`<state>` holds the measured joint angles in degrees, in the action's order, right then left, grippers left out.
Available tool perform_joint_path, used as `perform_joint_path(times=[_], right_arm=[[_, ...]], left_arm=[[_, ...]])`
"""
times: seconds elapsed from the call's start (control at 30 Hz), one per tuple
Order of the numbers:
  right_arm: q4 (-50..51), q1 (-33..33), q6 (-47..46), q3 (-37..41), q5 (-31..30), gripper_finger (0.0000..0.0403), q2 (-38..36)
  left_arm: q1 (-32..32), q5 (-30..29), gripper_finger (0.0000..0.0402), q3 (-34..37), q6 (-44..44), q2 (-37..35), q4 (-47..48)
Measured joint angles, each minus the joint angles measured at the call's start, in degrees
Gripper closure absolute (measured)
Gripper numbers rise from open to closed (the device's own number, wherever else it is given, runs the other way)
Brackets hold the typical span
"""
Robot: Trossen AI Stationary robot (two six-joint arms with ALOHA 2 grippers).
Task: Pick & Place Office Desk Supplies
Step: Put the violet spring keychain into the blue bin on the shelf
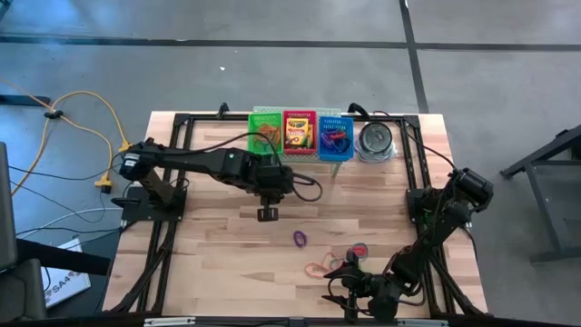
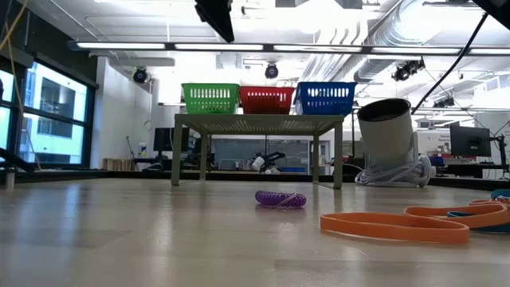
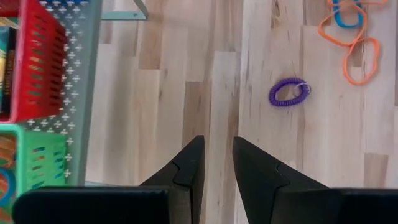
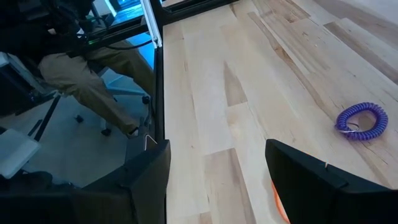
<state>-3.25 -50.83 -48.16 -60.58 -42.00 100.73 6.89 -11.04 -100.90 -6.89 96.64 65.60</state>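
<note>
the left gripper [image 1: 267,213] hangs over the middle of the wooden surface [image 1: 209,245], just in front of the small raised rack [image 2: 259,122] that carries three mesh baskets. its jaws stand a narrow gap apart with bare wood showing between them, holding nothing.

the right gripper [image 1: 343,295] sits low at the near edge of the surface, jaws spread wide and empty.

a purple coiled band [image 1: 300,238] lies flat on the surface between the two grippers, apart from both. nearer the right gripper is a loose cluster of loops: an orange band [image 2: 394,226] lying flat, with a blue band [image 3: 344,14] tangled into the orange ones.

on the rack, the green basket [image 1: 266,130] holds orange loops, the red basket [image 1: 299,133] holds a yellow-and-green crayon box [image 1: 298,132], and the blue basket [image 1: 335,136] holds dark and red loops. a round silvery tin [image 1: 374,140] stands beside the blue basket, at the far side of the surface.

beyond the surface's edge, the right wrist view shows a seated person's leg [image 4: 87,84].
</note>
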Motion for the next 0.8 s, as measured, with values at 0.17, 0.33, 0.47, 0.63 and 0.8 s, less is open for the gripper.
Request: perform_joint_path(times=[0.17,0.33,0.47,0.63,0.8], right_arm=[[0.0,0.0,-0.1,0.0,0.0,0.0151,0.0],[0.0,0.0,-0.1,0.0,0.0,0.0151,0.0],[0.0,0.0,-0.1,0.0,0.0,0.0151,0.0],[0.0,0.0,-0.1,0.0,0.0,0.0151,0.0],[0.0,0.0,-0.1,0.0,0.0,0.0151,0.0]], left_arm=[[0.0,4.1,0.0324,0.0,0.7,1.4,0.0],[0.0,6.2,0.0324,0.0,-6.1,1.7,0.3],[0.0,8.3,0.0324,0.0,-5.3,1.9,0.5],[0.0,8.5,0.0311,0.0,-6.7,1.9,0.4],[-0.5,8.6,0.0248,0.2,-7.6,1.9,0.3]])
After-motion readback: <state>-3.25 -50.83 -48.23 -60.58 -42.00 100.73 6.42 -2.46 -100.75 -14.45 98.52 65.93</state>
